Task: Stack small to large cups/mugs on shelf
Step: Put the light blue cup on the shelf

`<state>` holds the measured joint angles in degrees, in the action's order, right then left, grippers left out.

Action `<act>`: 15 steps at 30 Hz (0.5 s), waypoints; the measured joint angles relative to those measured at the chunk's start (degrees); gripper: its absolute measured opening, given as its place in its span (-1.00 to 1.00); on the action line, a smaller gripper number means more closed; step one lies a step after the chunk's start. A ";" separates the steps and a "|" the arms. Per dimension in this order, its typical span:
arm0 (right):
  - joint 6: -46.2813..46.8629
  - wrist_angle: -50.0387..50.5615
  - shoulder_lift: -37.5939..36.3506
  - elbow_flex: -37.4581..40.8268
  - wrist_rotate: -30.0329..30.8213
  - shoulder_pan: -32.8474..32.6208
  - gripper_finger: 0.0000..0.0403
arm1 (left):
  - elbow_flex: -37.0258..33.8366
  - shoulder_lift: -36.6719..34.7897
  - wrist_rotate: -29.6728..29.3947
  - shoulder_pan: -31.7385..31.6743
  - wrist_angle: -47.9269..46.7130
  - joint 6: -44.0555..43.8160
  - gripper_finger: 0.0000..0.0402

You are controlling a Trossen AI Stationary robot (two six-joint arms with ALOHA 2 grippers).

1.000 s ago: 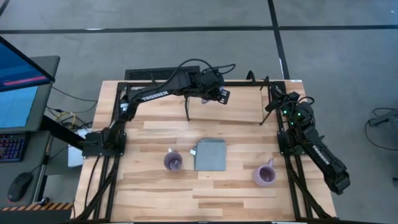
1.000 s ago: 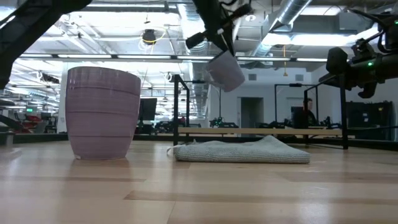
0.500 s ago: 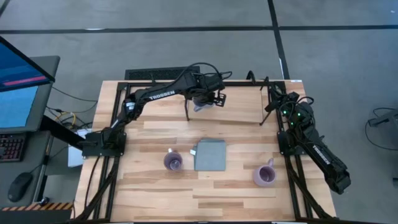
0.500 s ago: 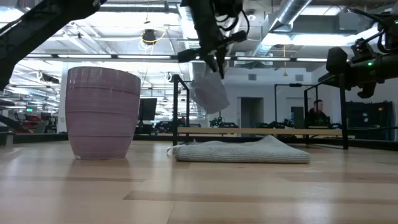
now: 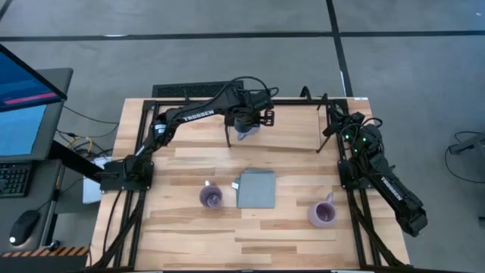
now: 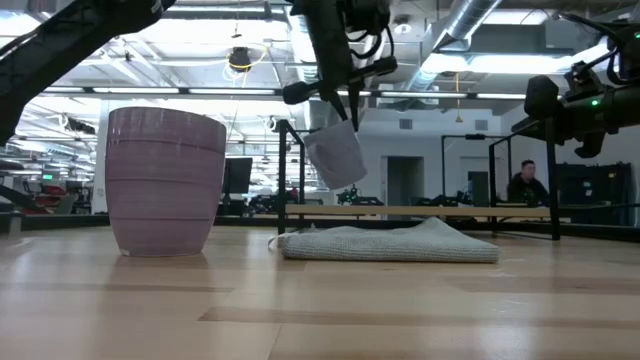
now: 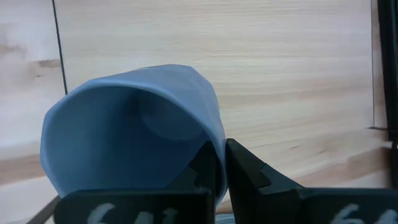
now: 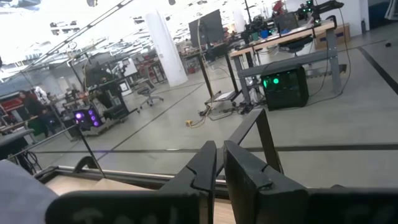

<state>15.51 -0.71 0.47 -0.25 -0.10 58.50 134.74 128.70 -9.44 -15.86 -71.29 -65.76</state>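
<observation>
Now L jaws (image 7: 219, 163) pinching blue mug (image 7: 134, 130) rim, tilted above shelf (image 5: 292, 129); R jaws (image 8: 219, 163) nearly closed, empty.

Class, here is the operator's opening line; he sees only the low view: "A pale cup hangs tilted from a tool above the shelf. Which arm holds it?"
Observer: The left tool, pinching the small blue handled mug by its wall.
Operator: Is it over the board?
Observer: Yes, over the left end of the light wooden shelf board.
Operator: What else lies below?
Observer: Two light purple mugs flank a flat grey-blue square.
</observation>
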 joint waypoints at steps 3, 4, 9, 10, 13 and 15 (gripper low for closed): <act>0.00 0.00 0.00 0.00 0.00 0.00 -0.72 | 0.00 0.00 -1.42 0.00 -0.04 -0.52 -0.99; 0.00 0.00 0.00 0.00 0.00 0.00 -0.72 | 0.00 0.00 -2.13 0.04 0.00 -0.52 -0.99; 0.00 0.00 0.00 0.00 0.00 0.00 -0.72 | 0.00 0.00 -2.35 -0.32 0.00 -0.52 -0.99; 0.00 0.00 0.00 0.00 0.00 0.00 -0.72 | 0.00 0.00 -2.29 -0.49 -0.01 -0.53 -0.99; 0.01 0.00 0.00 0.00 0.00 0.00 -0.72 | 0.00 0.00 -1.54 -1.09 0.00 -1.00 -0.99; 0.01 0.00 0.00 0.00 0.00 0.00 -0.72 | 0.00 0.00 -0.52 -1.52 0.02 -1.27 -0.99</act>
<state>15.51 -0.71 0.47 -0.25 -0.10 58.50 134.74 128.70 -9.96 -17.38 -71.26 -67.03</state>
